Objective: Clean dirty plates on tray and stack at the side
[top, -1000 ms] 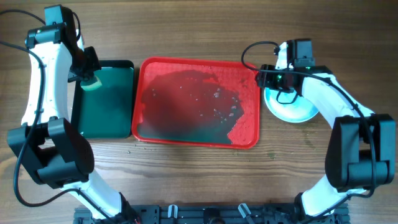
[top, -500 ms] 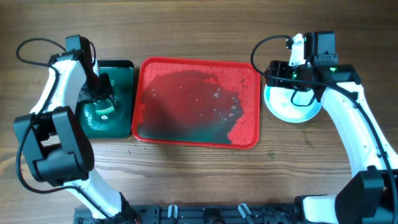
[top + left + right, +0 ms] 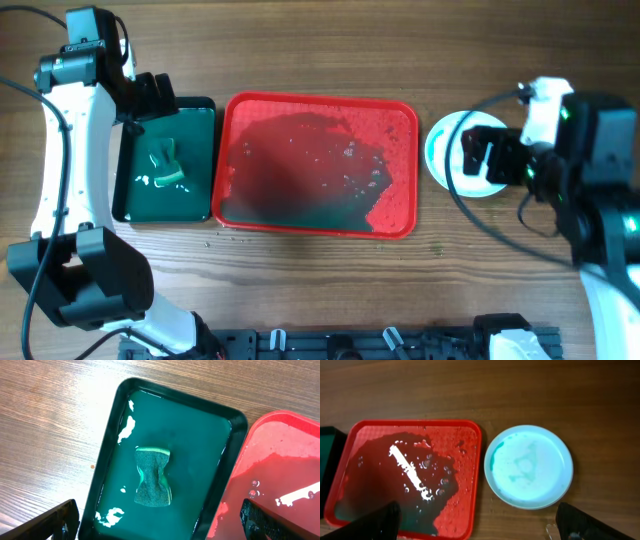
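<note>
Wooden desk all round; my left hand hangs spread and empty over the sponge lying in the green tray; my right hand is spread too, holding nothing; the red tray carries only water, with the plates just beside its right edge; I judge stacking done, perhaps one re-wipe due; the right wrist view shows a faint teal smear that the arm hides overhead; stack count unclear.
</note>
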Robot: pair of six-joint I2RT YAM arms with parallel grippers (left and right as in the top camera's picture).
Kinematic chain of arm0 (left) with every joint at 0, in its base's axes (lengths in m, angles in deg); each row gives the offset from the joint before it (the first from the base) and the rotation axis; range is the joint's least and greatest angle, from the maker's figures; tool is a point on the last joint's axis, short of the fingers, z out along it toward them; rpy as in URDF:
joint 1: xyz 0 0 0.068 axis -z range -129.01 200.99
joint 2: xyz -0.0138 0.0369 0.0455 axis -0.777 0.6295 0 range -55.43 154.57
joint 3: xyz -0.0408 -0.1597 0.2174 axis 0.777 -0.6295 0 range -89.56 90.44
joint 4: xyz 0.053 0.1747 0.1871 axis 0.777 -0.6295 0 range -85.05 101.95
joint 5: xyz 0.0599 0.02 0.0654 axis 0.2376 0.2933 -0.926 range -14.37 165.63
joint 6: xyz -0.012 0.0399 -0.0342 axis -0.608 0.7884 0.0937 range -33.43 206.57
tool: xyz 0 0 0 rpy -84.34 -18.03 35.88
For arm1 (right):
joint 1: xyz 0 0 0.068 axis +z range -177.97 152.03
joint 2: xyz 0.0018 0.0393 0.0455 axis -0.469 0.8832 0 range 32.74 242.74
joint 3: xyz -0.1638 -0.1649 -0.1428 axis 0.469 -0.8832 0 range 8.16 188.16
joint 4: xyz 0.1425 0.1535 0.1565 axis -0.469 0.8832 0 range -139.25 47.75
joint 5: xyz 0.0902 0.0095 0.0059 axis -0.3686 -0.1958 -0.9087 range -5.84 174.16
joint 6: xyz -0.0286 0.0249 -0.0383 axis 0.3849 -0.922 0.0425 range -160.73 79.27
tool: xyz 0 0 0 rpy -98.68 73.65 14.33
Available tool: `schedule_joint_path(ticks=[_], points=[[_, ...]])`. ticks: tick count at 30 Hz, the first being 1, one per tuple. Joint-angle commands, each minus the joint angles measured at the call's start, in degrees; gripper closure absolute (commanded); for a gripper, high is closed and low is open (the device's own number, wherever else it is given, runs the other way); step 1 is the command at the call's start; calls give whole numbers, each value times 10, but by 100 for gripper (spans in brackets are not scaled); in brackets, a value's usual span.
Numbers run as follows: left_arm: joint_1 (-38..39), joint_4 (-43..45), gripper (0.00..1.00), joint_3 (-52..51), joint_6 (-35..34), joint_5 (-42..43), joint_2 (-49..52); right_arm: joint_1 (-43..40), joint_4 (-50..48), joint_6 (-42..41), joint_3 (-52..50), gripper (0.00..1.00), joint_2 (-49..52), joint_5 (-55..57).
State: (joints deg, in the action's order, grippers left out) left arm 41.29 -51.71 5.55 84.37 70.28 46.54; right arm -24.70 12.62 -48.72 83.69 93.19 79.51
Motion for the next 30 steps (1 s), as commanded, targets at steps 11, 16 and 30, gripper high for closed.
schedule_joint_path(ticks=[11,16,30], points=[[1,-1,0,4,3,-5,0,1,16,-126,5,0,-99,-13],[1,-1,0,4,3,-5,0,1,-205,13,-131,0,-161,-14],[1,-1,0,4,3,-5,0,23,-619,4,-752,0,-589,41]])
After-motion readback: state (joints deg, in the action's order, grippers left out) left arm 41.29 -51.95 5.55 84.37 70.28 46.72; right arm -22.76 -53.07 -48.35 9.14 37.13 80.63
